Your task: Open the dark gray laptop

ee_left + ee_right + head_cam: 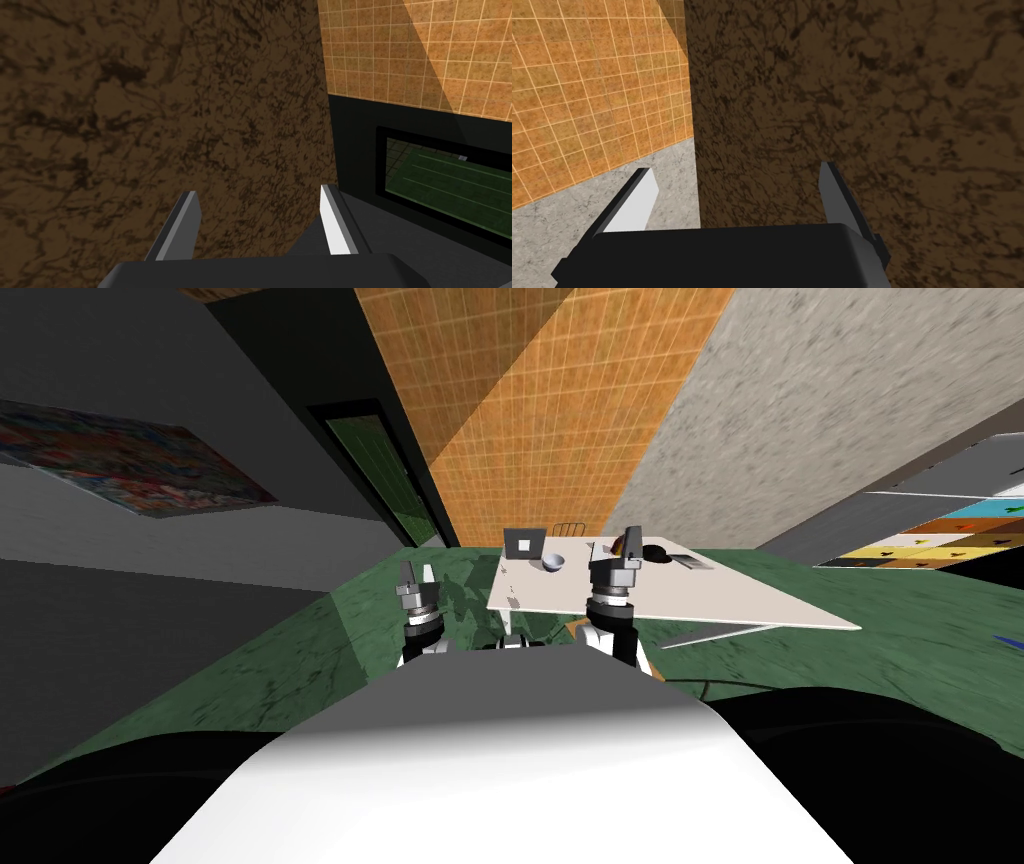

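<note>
You stand on the green floor [300,658], short of the white counter [720,598], so nothing on it is within reach yet. The thing that best fits the task is the dark grey laptop [523,544] at the counter's far left corner. It shows as a dark panel with a pale square on it, and it seems to stand up rather than lie flat. It is too small to tell how far the lid is raised. A flat grey slab [690,560] lies along the far edge toward the right, and it could be the laptop instead, so check before you commit. A pale bowl [553,561] sits just beside the dark panel, on the side toward the counter's middle.

Both arms are held up close in front of you, side by side. Your left pincer [257,192] has its blades apart and grips nothing. Your right pincer [734,170] is likewise spread and holds nothing. I judge this a travelling posture: the arms are tucked in so they clear the near edge as you approach, with the blades parted ready for a lid's rim.

The step in hand looks like the approach, and the opening itself is not begun. Mind the bowl when you reach in beside it.
</note>
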